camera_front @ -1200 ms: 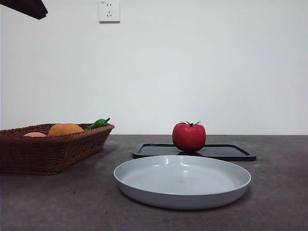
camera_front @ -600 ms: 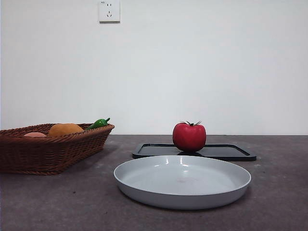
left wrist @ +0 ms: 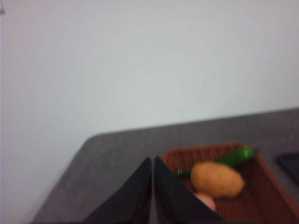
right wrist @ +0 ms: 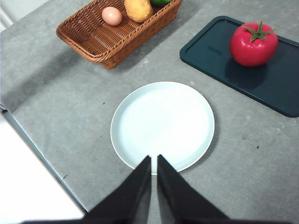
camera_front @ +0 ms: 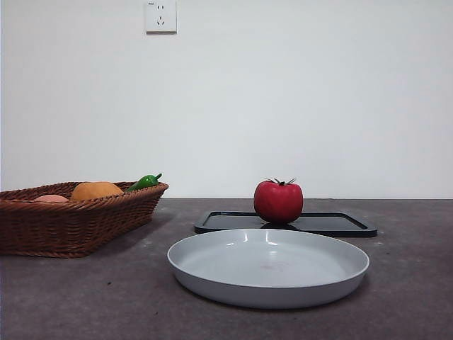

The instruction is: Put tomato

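Note:
The glossy red tomato (camera_front: 278, 201) (right wrist: 253, 44) with its dark green stem stands upright on a black tray (camera_front: 333, 224) (right wrist: 280, 88) behind the plate. No arm shows in the front view. My left gripper (left wrist: 153, 164) is shut and empty, held high and level, short of the wicker basket. My right gripper (right wrist: 154, 162) is also shut and empty, high up, short of the pale plate (right wrist: 140, 107), well away from the tomato.
An empty pale round plate (camera_front: 205, 273) lies at the table's front centre. The wicker basket (camera_front: 78, 227) (right wrist: 93, 42) at the left holds an orange-yellow potato-like piece (camera_front: 96, 190) (left wrist: 217, 179) (right wrist: 138, 9), an egg (right wrist: 112, 16) and a green pepper (camera_front: 145, 181) (left wrist: 238, 155). A wall socket (camera_front: 161, 15) is above.
The dark arm tip at the top left corner of the front view has withdrawn out of the picture. The tomato, tray, plate and basket have not moved.

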`<act>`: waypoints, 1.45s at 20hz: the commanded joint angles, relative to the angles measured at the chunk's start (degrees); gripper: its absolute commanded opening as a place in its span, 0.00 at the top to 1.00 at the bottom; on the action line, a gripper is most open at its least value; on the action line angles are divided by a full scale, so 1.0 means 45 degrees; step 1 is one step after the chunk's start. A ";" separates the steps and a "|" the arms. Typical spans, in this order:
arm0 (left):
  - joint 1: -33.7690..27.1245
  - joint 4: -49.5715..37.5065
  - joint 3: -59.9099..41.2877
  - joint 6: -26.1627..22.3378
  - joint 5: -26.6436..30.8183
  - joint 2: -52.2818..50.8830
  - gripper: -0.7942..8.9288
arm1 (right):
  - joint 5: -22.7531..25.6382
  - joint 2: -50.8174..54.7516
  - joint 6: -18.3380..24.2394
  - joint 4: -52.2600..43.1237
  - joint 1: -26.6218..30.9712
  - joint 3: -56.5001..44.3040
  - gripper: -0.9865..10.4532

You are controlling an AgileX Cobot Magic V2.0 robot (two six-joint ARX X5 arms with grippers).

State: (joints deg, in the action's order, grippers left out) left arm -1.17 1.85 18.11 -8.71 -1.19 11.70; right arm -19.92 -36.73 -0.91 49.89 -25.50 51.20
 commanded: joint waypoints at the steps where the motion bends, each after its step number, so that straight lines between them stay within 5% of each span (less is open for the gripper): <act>1: -0.0083 -0.0131 -0.1064 -0.0146 0.0083 -0.0685 0.91 | -0.0039 -0.0049 -0.0126 -0.0131 -0.0078 0.0112 0.90; 11: -0.0083 0.0369 -0.3871 0.0136 0.0083 -0.2565 0.91 | -0.0039 -0.0049 -0.0121 -0.0131 -0.0078 0.0112 0.90; 17: -0.0083 0.2025 -0.3881 0.0442 0.0083 -0.2565 0.91 | -0.0039 -0.0049 -0.0126 -0.0126 -0.0078 0.0112 0.90; 29: -0.0083 0.1991 -0.3871 0.0845 0.0078 -0.2565 0.91 | -0.0039 -0.0049 -0.0126 -0.0126 -0.0078 0.0112 0.90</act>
State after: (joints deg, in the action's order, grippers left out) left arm -1.43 10.44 1.85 -5.19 -1.02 0.30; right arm -19.92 -36.73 -0.91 49.89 -25.50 51.20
